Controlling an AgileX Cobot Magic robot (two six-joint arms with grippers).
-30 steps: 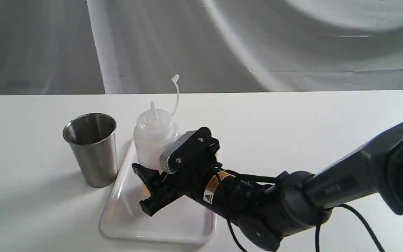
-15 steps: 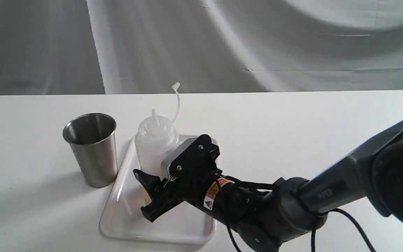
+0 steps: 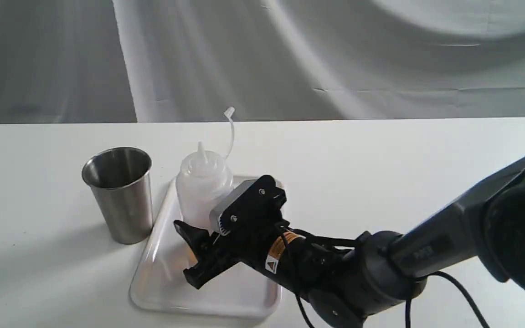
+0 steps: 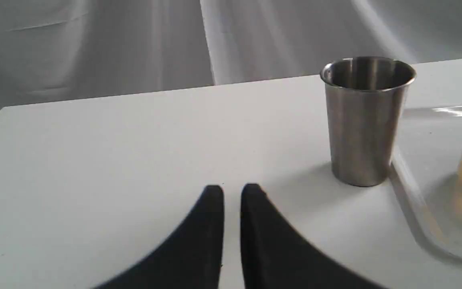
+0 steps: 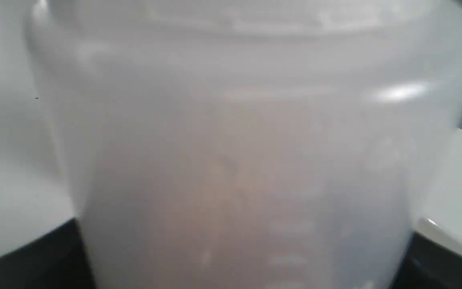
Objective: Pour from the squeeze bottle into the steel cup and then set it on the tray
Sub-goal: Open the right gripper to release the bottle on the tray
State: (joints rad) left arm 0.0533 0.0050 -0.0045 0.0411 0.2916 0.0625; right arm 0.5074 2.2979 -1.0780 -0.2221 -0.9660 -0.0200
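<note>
Right end effector [image 3: 201, 219] is pinching the squeeze bottle [image 3: 202, 182], which is standing upright on the glossy tray [image 3: 167, 282]. Left end effector [image 4: 232, 192] is holding its fingers nearly pressed together. The steel cup [image 3: 121, 196] is standing just beside the tray on the plain white counter [image 3: 381, 159]. Creased grey cloth [image 3: 290, 59] is hanging behind. A warning sticker [image 3: 277, 248] on the right arm is showing writing too small to read.
</note>
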